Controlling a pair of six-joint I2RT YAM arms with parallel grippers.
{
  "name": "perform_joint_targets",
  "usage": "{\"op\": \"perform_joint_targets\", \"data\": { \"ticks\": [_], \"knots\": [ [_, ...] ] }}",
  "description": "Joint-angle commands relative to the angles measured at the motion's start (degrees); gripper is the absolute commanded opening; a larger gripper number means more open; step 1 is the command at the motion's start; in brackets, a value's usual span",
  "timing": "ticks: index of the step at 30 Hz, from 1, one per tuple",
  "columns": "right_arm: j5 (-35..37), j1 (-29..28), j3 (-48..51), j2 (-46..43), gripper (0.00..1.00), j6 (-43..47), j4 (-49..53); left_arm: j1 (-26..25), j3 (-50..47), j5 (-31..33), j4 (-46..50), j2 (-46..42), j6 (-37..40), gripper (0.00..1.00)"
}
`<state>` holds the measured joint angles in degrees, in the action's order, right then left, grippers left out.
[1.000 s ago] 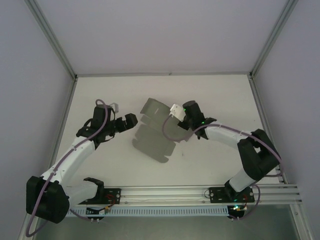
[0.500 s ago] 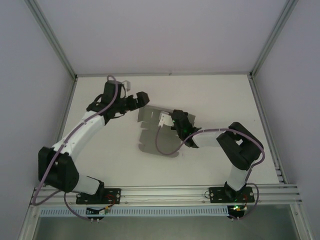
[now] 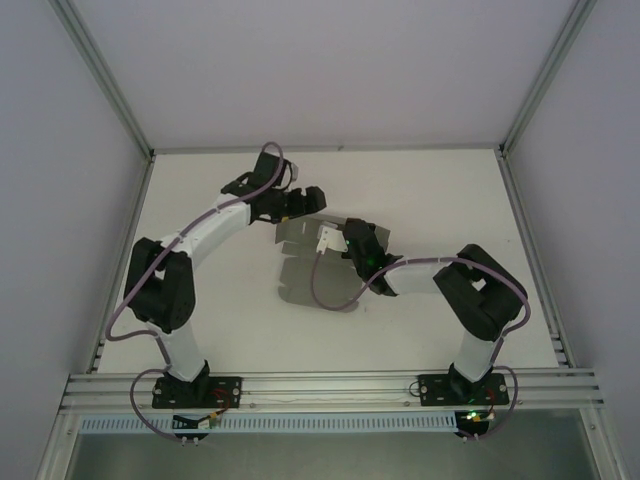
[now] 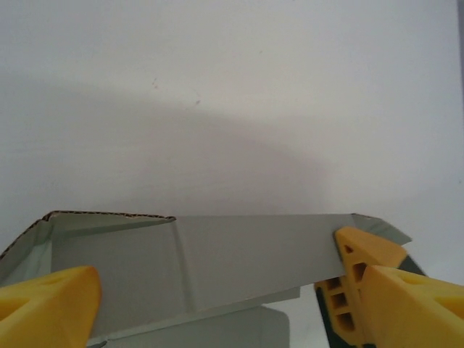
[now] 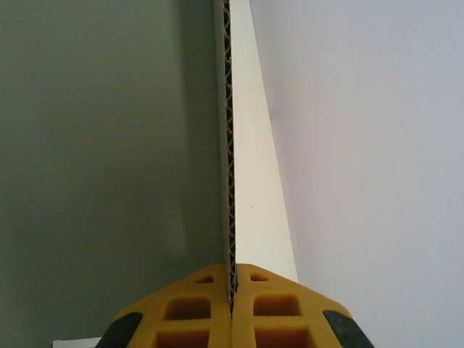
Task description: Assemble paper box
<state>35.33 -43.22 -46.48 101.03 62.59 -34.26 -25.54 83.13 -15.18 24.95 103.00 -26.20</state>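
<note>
Gripping paper box (image 5: 109, 159) edge: right end effector (image 5: 233, 286)

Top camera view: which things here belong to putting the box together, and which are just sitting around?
Part of the job:
paper box, a flat grey sheet with flaps
right gripper, shut on the sheet's edge
left gripper, open, a flap between its fingers

Just there:
table
metal frame rail at the near edge

The white desk (image 3: 450, 200) carries a grey cardboard paper box (image 3: 300, 282), unfolded, toward 9 o'clock from its middle. Its 12 o'clock end tilts up off the surface.
</note>
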Motion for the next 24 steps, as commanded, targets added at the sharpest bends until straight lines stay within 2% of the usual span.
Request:
{"op": "perform_joint_targets", "data": {
  "ticks": [1,4,8,12,14,16,20,22,24],
  "knots": [
    [-1.1,-0.5,0.8,-1.8,0.04,-2.9,0.9,-1.1,-0.3,-1.5,0.2,-0.2,0.4,0.85],
    [-1.6,-0.5,0.8,-2.1,0.04,-4.4,1.5,-1.4,-1.5,-3.8,-1.9,-0.2,-0.9,0.72],
    [-2.6,-0.5,1.0,-3.0,0.04,-6.0,2.1,-1.4,-2.6,-5.4,-4.4,0.7,-3.2,0.63],
    [-4.9,-0.5,1.3,-4.5,0.03,-8.6,3.5,-1.6,-4.0,-6.6,-7.3,1.2,-5.2,0.59],
    [-6.7,-0.5,1.6,-5.2,0.04,-10.0,5.3,-1.6,-5.5,-7.4,-11.2,0.9,-7.2,0.48],
    [-7.7,-0.5,1.6,-5.5,0.04,-11.1,6.5,-1.7,-7.2,-8.5,-15.4,0.5,-9.5,0.44],
    [-7.9,-0.4,2.1,-5.5,0.04,-11.4,6.8,-1.7,-10.8,-9.7,-23.5,-0.5,-15.1,0.28],
    [-7.6,-0.5,2.2,-5.5,0.04,-11.3,6.6,-1.8,-11.4,-10.2,-25.2,-0.7,-16.1,0.24],
    [-7.7,-0.5,2.4,-5.7,0.04,-11.5,6.4,-1.8,-12.0,-10.3,-26.4,-0.8,-17.0,0.15]
  ]
}}
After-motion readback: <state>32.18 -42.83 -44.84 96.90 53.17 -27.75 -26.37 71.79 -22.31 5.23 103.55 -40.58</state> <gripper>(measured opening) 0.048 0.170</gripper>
